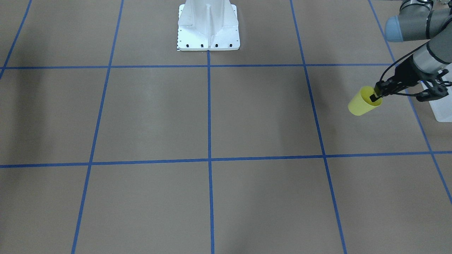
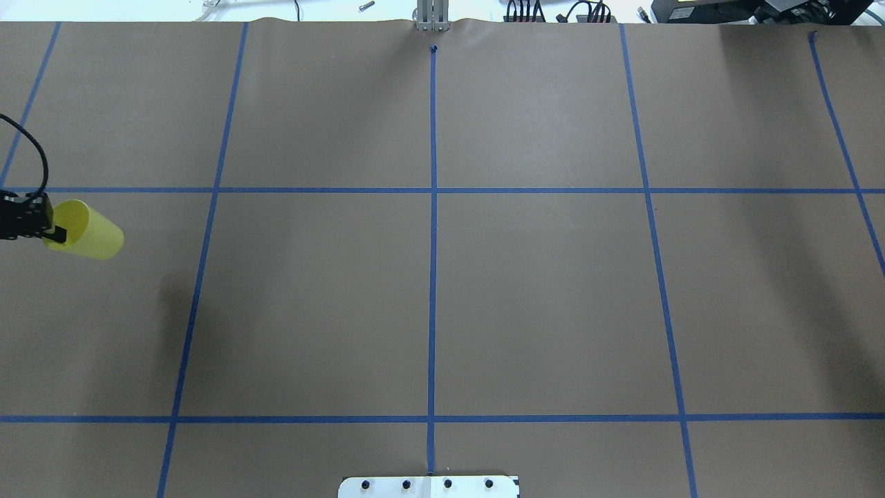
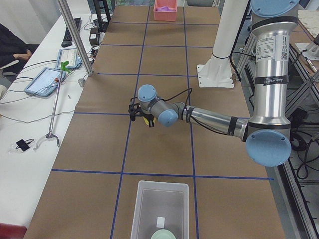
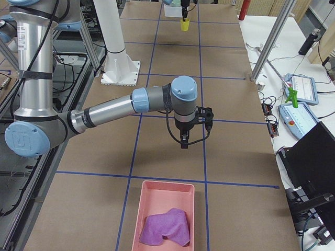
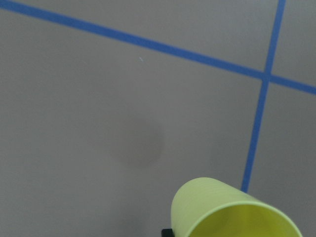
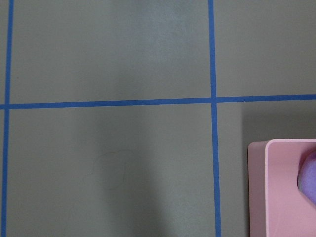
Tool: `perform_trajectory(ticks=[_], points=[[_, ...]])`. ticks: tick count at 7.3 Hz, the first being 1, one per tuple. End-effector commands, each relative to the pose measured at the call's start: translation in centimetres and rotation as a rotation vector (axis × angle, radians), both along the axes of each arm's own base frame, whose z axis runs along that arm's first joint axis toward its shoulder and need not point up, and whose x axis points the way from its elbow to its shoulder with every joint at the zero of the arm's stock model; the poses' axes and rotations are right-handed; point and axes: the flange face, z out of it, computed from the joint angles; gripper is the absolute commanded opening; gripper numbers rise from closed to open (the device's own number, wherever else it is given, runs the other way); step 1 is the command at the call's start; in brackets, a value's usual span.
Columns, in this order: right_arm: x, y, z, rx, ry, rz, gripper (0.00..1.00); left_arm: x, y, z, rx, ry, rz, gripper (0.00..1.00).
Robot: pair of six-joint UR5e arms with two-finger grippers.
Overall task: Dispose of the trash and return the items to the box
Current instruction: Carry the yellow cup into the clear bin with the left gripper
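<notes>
My left gripper (image 1: pixel 375 96) is shut on the rim of the yellow cup (image 1: pixel 361 103), one finger inside it. It holds the cup tilted above the table. It also shows at the left edge of the overhead view (image 2: pixel 58 234), with the cup (image 2: pixel 90 230). The cup fills the bottom of the left wrist view (image 5: pixel 232 212). The frosted white box (image 3: pixel 162 184) stands at the table's left end, with the mint-green bowl (image 3: pixel 164 234) inside it. A corner of the box (image 1: pixel 443 113) lies just beyond the cup. My right gripper (image 4: pixel 183 142) hangs over the table; I cannot tell whether it is open.
A pink tray (image 4: pixel 157 194) holding a purple cloth (image 4: pixel 165 227) stands at the table's right end; its corner shows in the right wrist view (image 6: pixel 276 192). The white robot base (image 1: pixel 208 31) stands at the table's robot side. Blue tape lines grid the brown table.
</notes>
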Motion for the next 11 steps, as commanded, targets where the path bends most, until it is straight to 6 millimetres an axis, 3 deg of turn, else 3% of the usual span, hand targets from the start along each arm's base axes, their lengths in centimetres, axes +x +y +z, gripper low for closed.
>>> perform_trajectory(ticks=[1,3,4,5,7,8,11], points=[[-0.1,-0.8,6.0,-0.073,0.004,-0.010,1.00,-10.3,-1.6,3.3,0.041,-0.108,0.015,0.00],[-0.2,-0.4,10.0,-0.086,0.007,-0.011,1.00,-18.4,-1.6,7.0,0.069,-0.194,0.028,0.00],[0.1,-0.5,11.1,-0.079,0.048,-0.008,1.00,-21.4,-1.2,10.3,0.059,-0.202,0.025,0.00],[0.4,-0.5,11.8,-0.080,0.082,-0.006,1.00,-23.9,-0.4,12.3,0.048,-0.204,0.007,0.00],[0.4,-0.3,12.3,-0.092,0.082,-0.006,1.00,-27.4,1.9,19.6,0.014,-0.199,0.031,0.00],[0.4,-0.3,12.2,-0.090,0.080,-0.005,1.00,-28.5,2.8,21.8,0.009,-0.193,0.044,0.00],[0.2,-0.3,12.1,-0.088,0.079,-0.008,1.00,-28.1,4.9,24.6,-0.061,-0.177,0.035,0.00]])
